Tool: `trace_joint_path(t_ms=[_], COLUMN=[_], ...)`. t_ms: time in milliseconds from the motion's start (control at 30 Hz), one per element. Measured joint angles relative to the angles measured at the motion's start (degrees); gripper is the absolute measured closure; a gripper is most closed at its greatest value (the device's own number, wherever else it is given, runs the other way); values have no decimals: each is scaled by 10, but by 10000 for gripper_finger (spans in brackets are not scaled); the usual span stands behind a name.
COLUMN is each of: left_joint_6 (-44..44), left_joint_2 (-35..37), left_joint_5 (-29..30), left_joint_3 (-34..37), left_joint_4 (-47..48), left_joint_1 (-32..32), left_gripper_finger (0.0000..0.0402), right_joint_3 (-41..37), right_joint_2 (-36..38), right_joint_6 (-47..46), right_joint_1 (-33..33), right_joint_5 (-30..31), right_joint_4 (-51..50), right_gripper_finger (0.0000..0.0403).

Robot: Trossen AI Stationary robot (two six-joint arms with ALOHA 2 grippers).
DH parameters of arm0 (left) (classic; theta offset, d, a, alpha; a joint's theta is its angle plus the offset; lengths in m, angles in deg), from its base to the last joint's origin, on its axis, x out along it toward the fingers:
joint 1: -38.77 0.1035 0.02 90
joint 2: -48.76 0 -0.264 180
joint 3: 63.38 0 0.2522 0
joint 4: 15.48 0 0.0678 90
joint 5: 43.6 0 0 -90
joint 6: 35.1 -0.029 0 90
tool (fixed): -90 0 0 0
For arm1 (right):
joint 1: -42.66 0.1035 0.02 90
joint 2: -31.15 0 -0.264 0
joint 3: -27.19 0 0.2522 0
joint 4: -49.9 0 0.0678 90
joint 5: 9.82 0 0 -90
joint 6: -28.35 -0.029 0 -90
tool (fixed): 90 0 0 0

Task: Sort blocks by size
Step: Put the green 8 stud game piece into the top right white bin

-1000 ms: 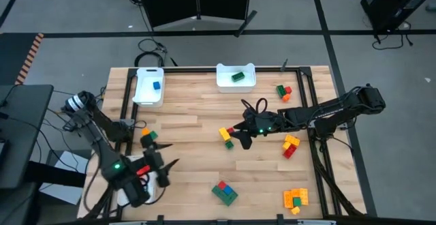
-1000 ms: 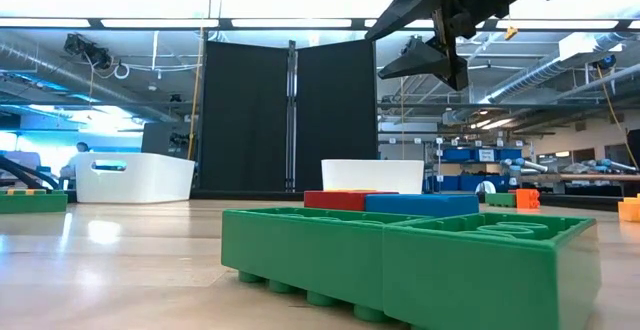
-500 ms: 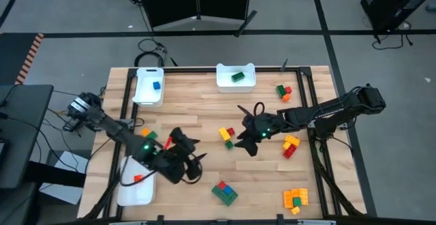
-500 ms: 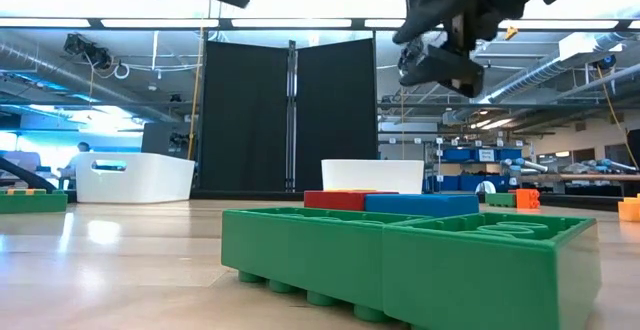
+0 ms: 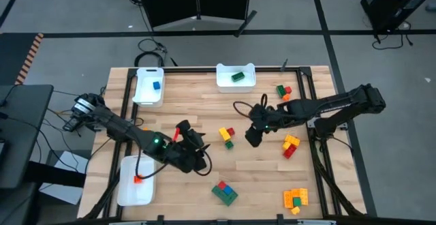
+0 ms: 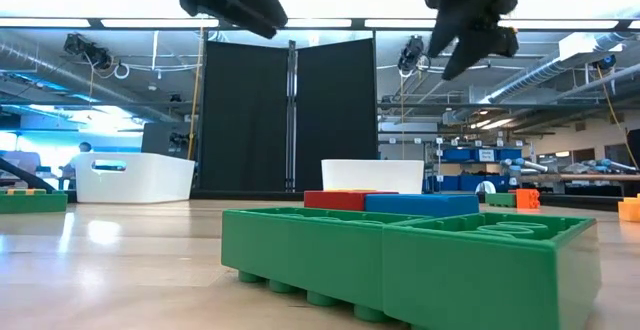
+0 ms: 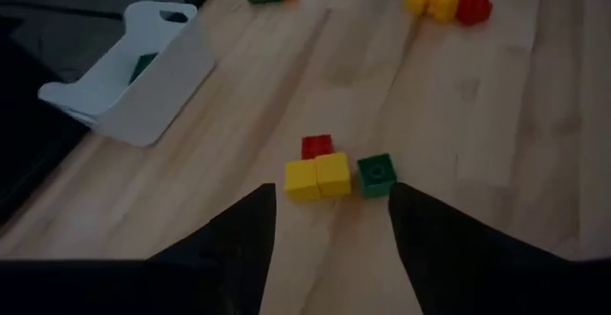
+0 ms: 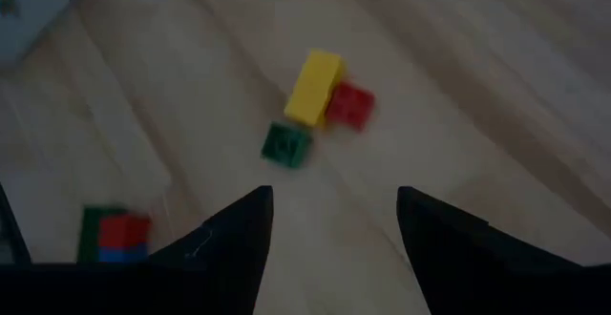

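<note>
Both claws hang released and empty either side of the yellow, red and green bricks (image 5: 225,136): left gripper (image 5: 193,151) to its left, right gripper (image 5: 251,136) to its right. If both reach in, they may collide or scatter it.

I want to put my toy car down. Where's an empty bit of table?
Bare wood lies between the two white trays and the yellow-red-green blocks mid-table. Crowded: the right side, with block clusters, and the middle, where both grippers hang.
</note>
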Motion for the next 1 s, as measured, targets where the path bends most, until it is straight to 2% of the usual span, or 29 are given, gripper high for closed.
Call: trace_joint_path(t_ms=[167,233,367,500,700,867,1000], left_joint_6=[-37,-38,-53,-91,-155,-215,-242], left_joint_2=[22,42,93,151,225,259,268], left_joint_5=[-66,-78,-99,-116,-120,-120,-120], left_joint_3=[103,148,221,262,299,301,301], left_joint_4=[-135,-198,-258,-261,-247,-201,-187], left_joint_1=[24,33,55,76,109,135,150], left_gripper_finger=[193,193,193,193,193,193,193], right_joint_3=[26,38,67,115,217,283,295], right_joint_2=[-5,-14,-52,-113,-213,-271,-287], right_joint_6=[-20,-20,-20,-20,-64,-121,-164], right_joint_1=[-20,-23,-27,-28,-31,-26,-14], right_joint_5=[10,11,11,11,3,-10,-18], right_joint_4=[-1,-4,-14,-53,-180,-277,-288], right_gripper_finger=[167,167,167,167,167,167,167])
